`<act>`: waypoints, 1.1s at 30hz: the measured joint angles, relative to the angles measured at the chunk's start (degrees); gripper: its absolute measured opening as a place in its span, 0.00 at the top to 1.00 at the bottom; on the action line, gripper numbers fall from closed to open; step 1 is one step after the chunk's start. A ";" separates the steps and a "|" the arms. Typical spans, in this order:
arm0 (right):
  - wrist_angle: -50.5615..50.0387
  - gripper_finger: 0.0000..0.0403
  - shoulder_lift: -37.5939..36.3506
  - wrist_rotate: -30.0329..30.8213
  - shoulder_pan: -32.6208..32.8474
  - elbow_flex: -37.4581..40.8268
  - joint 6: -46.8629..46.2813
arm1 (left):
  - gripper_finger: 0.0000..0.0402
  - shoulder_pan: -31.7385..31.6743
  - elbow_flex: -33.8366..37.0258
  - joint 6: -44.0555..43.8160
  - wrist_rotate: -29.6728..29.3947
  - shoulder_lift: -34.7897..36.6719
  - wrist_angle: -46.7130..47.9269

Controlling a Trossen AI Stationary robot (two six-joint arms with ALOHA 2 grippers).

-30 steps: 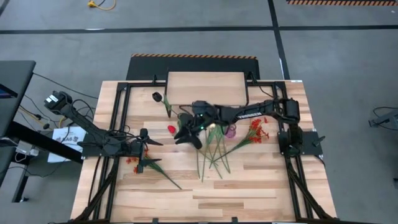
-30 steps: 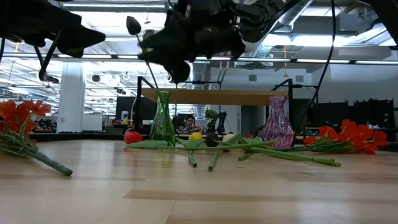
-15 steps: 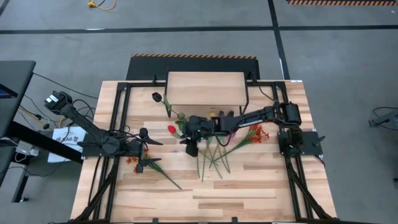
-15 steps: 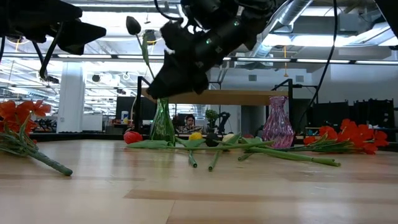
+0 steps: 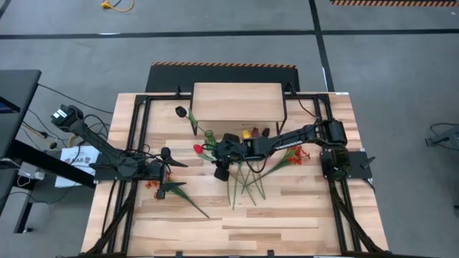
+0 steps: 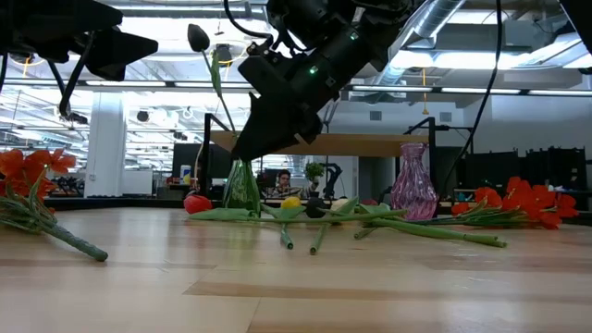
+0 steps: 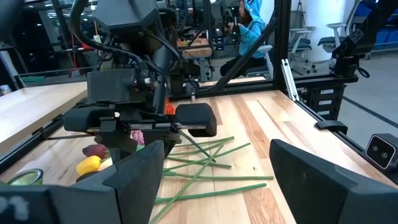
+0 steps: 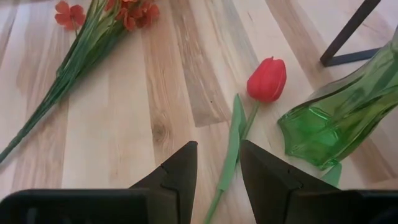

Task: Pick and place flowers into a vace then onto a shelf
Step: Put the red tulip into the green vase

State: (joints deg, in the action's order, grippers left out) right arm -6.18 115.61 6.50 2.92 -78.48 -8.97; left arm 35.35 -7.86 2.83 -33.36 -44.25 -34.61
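Two grippers you see; right gripper [image 8: 214,177] hangs over red tulip [image 8: 267,79] beside green vase [image 8: 339,127], fingers part-open, empty; left gripper [image 7: 214,177] wide apart nr table's left edge.

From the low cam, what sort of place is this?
Likely an open robotics lab or workshop: exposed ceiling ducts, office chairs behind the slatted table, and a striped hazard edge on the floor.

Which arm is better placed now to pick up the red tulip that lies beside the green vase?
The right arm. Its pincer is open, empty and aimed at the red tulip beside the green vase. The left pincer waits open by the table's left side.
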 joint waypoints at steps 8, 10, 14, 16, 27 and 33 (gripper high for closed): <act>1.23 0.72 1.24 0.02 0.02 -0.08 0.33 | 0.29 0.00 0.00 0.00 0.00 0.00 -0.02; 1.64 0.72 2.83 0.00 0.00 0.12 0.41 | 0.29 0.00 0.00 0.00 0.02 -0.02 -0.04; 3.46 0.72 6.28 0.02 0.04 -0.13 0.27 | 0.29 0.00 0.00 0.00 0.03 -0.02 -0.53; 3.67 0.72 7.96 0.00 0.04 -0.01 -0.38 | 0.29 0.00 0.00 0.00 0.03 0.00 -1.16; 3.63 0.72 8.52 1.27 -0.23 -0.02 -1.06 | 0.29 0.00 0.00 0.00 0.04 -0.02 -1.01; 3.32 0.72 8.52 1.14 -0.42 -0.02 -1.11 | 0.29 0.00 0.00 0.00 0.04 -0.02 -0.97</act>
State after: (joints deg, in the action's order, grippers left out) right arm -2.86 124.13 7.64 2.50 -78.50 -10.09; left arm 35.35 -7.86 2.83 -33.32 -44.27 -35.58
